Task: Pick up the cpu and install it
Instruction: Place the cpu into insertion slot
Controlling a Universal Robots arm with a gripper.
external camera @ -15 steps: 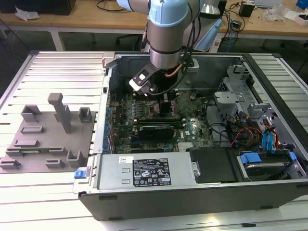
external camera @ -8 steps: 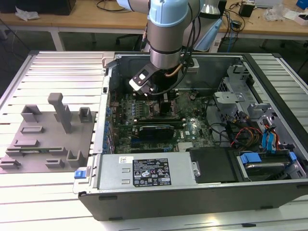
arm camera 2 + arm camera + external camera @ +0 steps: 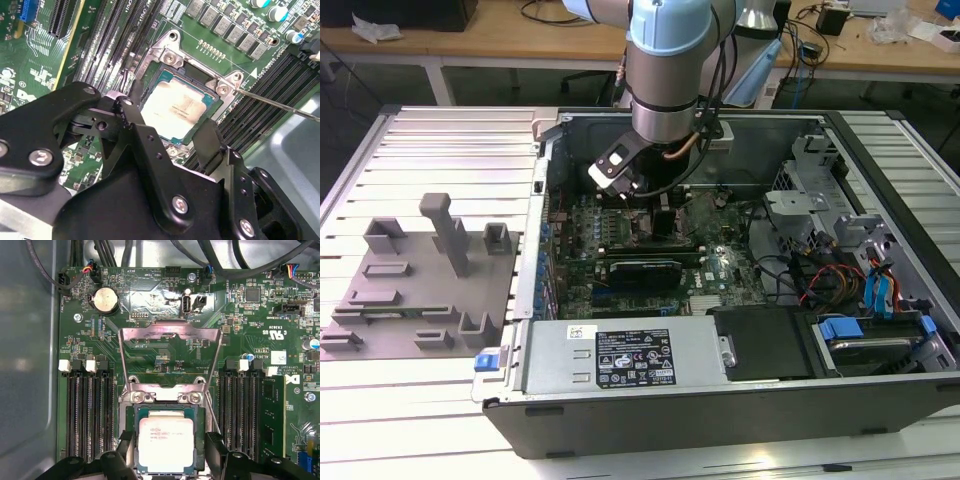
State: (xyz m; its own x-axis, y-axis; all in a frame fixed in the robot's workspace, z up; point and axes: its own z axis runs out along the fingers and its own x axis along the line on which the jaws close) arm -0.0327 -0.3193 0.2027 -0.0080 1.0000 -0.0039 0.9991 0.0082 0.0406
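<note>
Closest to the lens in both wrist views, the gripper [image 3: 169,114] [image 3: 170,441] holds its black fingers [image 3: 131,117] [image 3: 216,447] spread apart, one on each side of the cpu [image 3: 176,111] [image 3: 166,442]. The cpu lies flat in its socket on the motherboard [image 3: 150,300], below the raised metal load plate [image 3: 170,335]. In the exterior view, a grey fixture plate [image 3: 430,295] sits at nine o'clock from the open computer case [image 3: 720,420]. The arm [image 3: 665,70] reaches in at the case's twelve o'clock, and blue-tabbed drive bays [image 3: 875,290] sit at three o'clock.
</note>
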